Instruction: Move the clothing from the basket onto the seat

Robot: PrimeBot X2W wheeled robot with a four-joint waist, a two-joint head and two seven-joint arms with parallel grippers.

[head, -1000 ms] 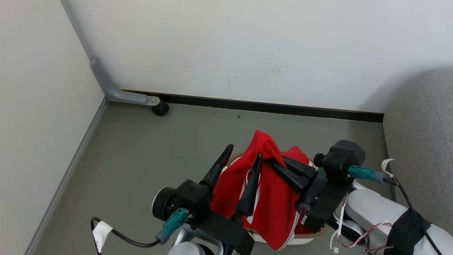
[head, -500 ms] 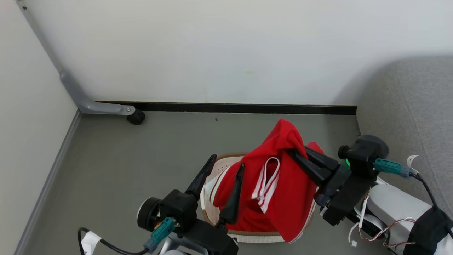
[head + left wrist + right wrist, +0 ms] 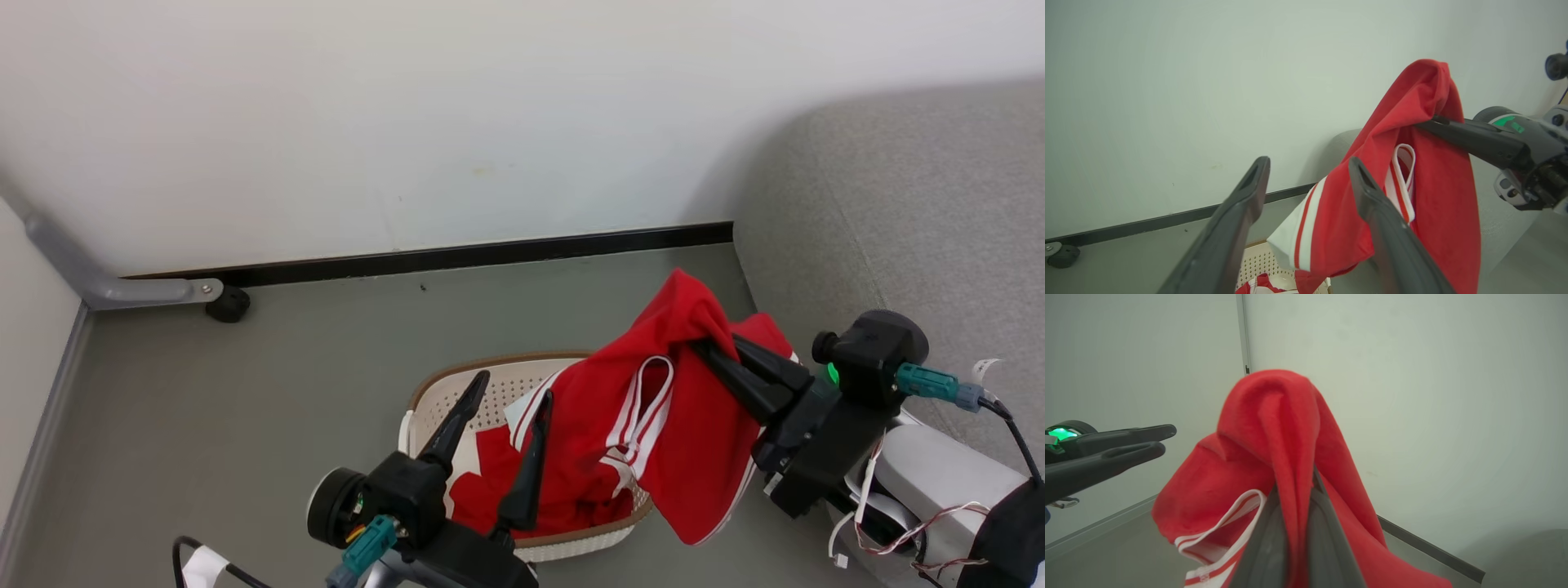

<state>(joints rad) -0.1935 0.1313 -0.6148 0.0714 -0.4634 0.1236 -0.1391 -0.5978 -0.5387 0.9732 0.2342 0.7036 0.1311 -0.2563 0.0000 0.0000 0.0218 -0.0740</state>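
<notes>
Clothing (image 3: 694, 457): bright red, with narrow white stripe trim and a thin red line between the white bands.
Basket (image 3: 510, 377): cream-white, dotted all over with small perforations. Rim brown.
Seat (image 3: 898, 204): mid grey, plain fabric.
Floor (image 3: 245, 392): dull grey-green, no pattern.
Wall (image 3: 408, 122): off-white, a few faint marks.
Skirting (image 3: 490, 255): black.
Left gripper (image 3: 514, 385) and right gripper (image 3: 718, 349): fingers and bodies black. Green light on the right one.
Connector (image 3: 931, 382): teal.
Bracket (image 3: 122, 287): grey.
Castor (image 3: 229, 304): black.
</notes>
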